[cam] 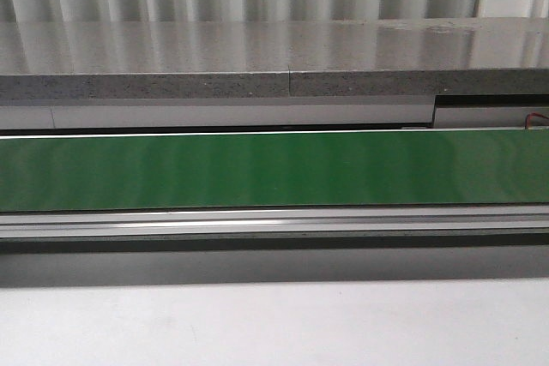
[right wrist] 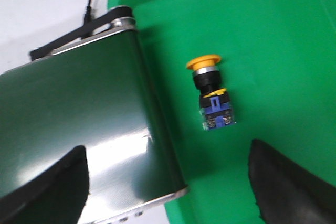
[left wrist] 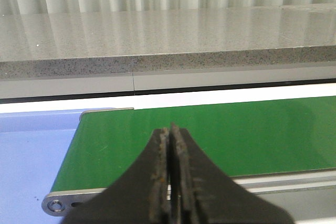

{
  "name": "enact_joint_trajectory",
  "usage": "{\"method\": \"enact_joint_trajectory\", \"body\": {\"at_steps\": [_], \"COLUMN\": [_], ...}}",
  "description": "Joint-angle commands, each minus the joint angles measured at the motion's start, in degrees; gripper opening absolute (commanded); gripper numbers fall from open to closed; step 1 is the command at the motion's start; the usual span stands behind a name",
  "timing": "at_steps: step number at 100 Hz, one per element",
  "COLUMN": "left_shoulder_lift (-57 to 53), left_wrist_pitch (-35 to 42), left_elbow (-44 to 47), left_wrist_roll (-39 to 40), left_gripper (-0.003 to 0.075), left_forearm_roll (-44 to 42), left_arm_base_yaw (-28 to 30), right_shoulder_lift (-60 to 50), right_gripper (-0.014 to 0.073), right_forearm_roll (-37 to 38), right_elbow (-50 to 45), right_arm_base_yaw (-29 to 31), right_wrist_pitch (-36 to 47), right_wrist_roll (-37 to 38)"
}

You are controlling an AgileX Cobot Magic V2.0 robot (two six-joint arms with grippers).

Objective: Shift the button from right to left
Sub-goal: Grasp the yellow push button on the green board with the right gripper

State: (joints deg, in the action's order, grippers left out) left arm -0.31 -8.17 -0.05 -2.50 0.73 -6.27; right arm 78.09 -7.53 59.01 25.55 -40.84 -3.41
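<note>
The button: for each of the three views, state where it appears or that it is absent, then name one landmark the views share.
Front view: not in it.
Left wrist view: not in it.
Right wrist view: the button lies on its side in the green tray, beside the belt's end.
Shared landmark: the green belt.

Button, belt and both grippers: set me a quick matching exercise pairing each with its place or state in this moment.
Column 1
1. button
2. left gripper
3. right gripper
4. green belt

Column 2
A. fingers wide apart, holding nothing
B. lying on its side in the green tray, beside the belt's end
C. bare along its whole visible length in the front view
D. fingers pressed together over the belt's end

Pairs: 1-B, 2-D, 3-A, 4-C
</note>
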Motion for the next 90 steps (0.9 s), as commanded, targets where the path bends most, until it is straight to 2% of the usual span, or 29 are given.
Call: {"method": "enact_joint_trajectory", "body": {"at_steps": [1, 33, 90], "left_shoulder_lift": [-1.9, -1.9, -1.9], "left_wrist_pitch": [4.4, 4.4, 4.4], "left_elbow": [1.3, 1.3, 1.3], "left_wrist_roll": [-0.1, -0.1, -0.1], "left_gripper": [-0.0020, -0.0020, -0.0020], "left_forearm_roll": [0.2, 0.2, 0.2], "left_arm_base_yaw": [-0.4, -0.4, -0.4], "right_shoulder_lift": [3.3, 15.6, 28.9], "right_gripper": [0.0613, 0.0613, 0.0612], "right_forearm_roll": [-0.9, -0.8, -0.9], "right_elbow": [3.6, 10.0, 10.2], "right_arm_base_yaw": [2.2, 5.4, 5.5], "right_wrist_pitch": [3.7, 5.8, 9.9], "right_wrist_roll": [-2.1, -7.1, -10.1]}}
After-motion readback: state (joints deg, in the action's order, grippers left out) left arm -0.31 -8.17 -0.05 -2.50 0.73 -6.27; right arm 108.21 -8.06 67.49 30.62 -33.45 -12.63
